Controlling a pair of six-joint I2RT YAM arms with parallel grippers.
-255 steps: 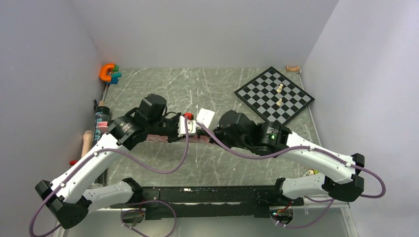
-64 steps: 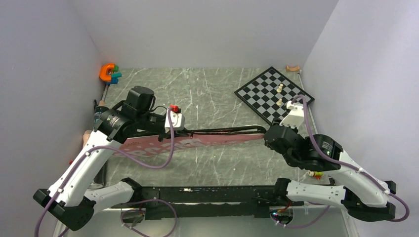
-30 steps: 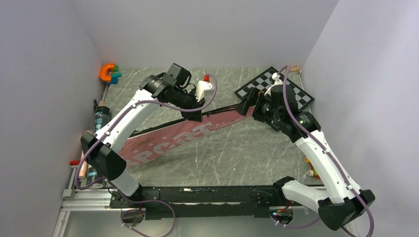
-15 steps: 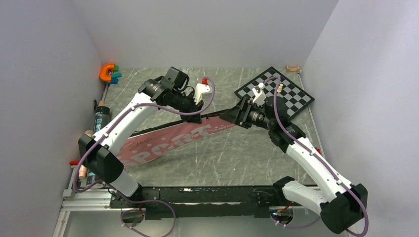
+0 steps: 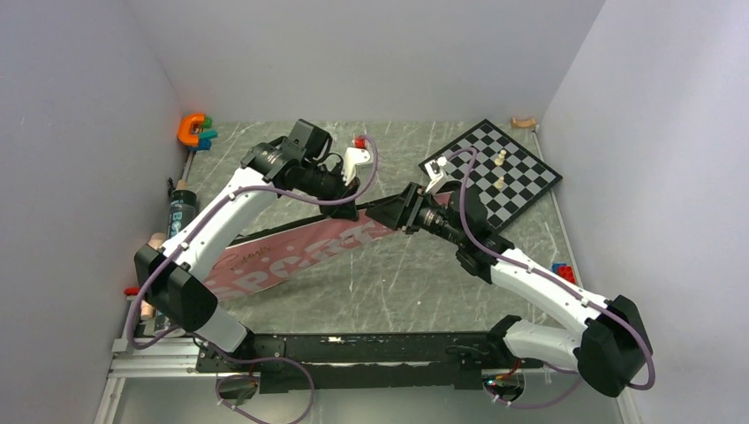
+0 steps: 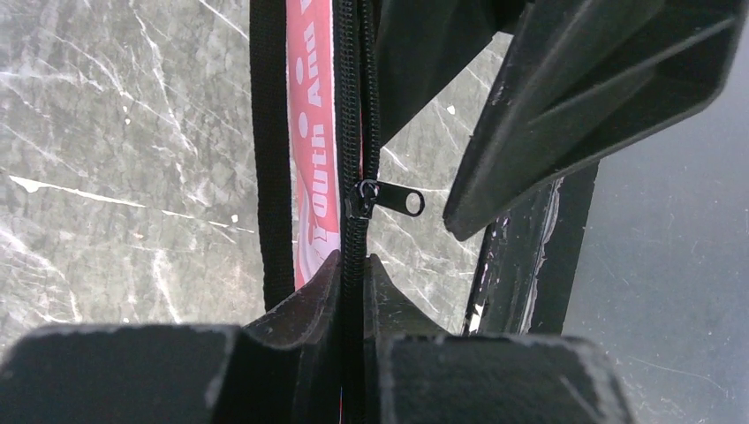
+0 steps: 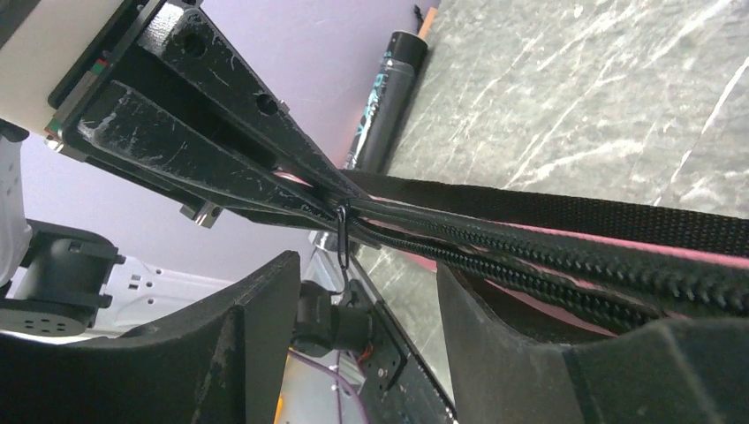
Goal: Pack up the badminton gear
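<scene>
While the pink bag (image 5: 291, 256) lies slantwise across the worktop (image 5: 389, 291), its black zipper edge (image 6: 351, 106) is pinched in the clenched left gripper (image 6: 353, 274); the zipper pull (image 7: 343, 240) hangs just beyond, between the parted jaws of the right gripper (image 5: 391, 215); the dark tube (image 5: 179, 216) rests by the left wall (image 5: 88, 132); the chessboard (image 5: 521, 190) sits far right.

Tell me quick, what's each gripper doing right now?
Left gripper: closed on the zipper edge of the pink bag.
Right gripper: open near the zipper pull, holding nothing.
</scene>
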